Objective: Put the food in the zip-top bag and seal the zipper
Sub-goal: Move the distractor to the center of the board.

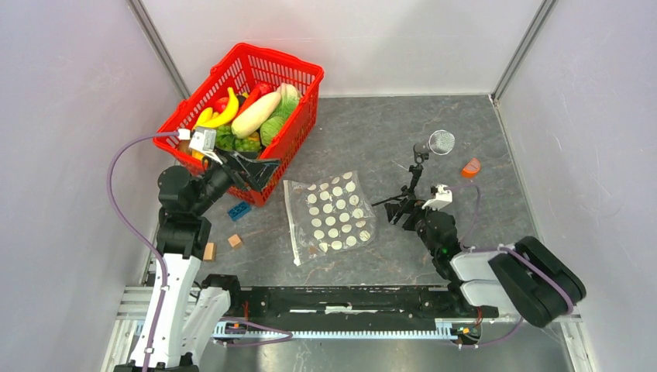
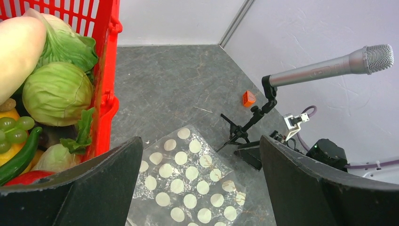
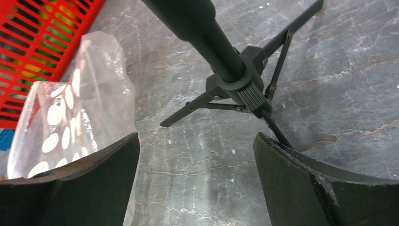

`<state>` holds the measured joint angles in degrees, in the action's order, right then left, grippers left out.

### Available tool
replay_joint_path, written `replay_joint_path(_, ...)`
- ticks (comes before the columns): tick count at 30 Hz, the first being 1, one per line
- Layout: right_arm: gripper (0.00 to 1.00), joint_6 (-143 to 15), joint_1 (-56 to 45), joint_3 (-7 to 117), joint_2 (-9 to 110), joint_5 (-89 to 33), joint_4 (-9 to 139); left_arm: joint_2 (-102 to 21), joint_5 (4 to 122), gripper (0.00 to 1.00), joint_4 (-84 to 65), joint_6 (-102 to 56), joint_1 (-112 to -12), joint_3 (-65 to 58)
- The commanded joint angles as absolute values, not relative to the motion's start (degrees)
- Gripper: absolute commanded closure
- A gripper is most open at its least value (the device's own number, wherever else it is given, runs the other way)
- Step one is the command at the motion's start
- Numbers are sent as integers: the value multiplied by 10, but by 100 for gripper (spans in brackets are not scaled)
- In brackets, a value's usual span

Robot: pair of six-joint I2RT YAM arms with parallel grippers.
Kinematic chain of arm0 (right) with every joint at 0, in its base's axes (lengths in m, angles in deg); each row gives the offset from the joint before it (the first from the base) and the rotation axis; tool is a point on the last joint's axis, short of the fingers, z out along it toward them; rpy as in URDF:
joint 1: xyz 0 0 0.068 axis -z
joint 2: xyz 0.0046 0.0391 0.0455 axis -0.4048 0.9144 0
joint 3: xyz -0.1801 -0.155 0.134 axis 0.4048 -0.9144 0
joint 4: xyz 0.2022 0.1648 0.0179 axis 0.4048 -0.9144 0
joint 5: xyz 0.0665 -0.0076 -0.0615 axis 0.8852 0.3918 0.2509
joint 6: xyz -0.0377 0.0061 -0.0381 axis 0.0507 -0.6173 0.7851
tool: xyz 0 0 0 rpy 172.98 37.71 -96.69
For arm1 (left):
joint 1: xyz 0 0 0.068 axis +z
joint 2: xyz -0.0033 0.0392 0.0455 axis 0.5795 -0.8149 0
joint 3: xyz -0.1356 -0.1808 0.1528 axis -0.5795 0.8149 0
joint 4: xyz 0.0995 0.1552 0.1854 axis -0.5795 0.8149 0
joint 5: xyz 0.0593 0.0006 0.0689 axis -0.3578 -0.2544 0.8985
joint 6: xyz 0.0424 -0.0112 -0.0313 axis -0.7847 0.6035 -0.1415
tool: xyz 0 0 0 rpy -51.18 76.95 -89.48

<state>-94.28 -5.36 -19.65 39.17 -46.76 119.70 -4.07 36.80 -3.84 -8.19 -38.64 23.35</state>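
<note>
The clear dotted zip-top bag (image 1: 331, 215) lies flat mid-table; it also shows in the left wrist view (image 2: 188, 181) and the right wrist view (image 3: 70, 108). Its zipper strip (image 1: 291, 225) runs along the left edge. The food (image 1: 252, 116), a banana, a pale squash, cabbages and peppers, fills the red basket (image 1: 306, 77), also seen in the left wrist view (image 2: 56, 92). My left gripper (image 1: 259, 172) is open and empty by the basket's near right side. My right gripper (image 1: 397, 208) is open and empty, low over the table right of the bag.
A microphone on a small black tripod (image 1: 418, 167) stands just beyond my right gripper. An orange piece (image 1: 470, 167) lies at the far right. A blue brick (image 1: 239, 210) and wooden cubes (image 1: 235, 240) lie near the left arm.
</note>
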Motion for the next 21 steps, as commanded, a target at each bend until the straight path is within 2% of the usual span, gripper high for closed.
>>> replay_joint_path(1,5,-933,-54,-194,458,-521,1320,-29,374,0,-28,-110,-384,214)
replay_joint_path(8,3,-903,-33,-124,590,-544,1419,-27,373,0,-23,-109,-383,214)
replay_joint_path(12,5,-908,12,-74,659,-499,1457,-22,374,0,-4,-119,-383,210)
replay_joint_path(18,6,-927,69,30,762,-405,1446,-15,377,0,6,-122,-385,216)
replay_joint_path(21,6,-937,96,105,807,-374,1386,-14,378,0,11,-124,-384,216)
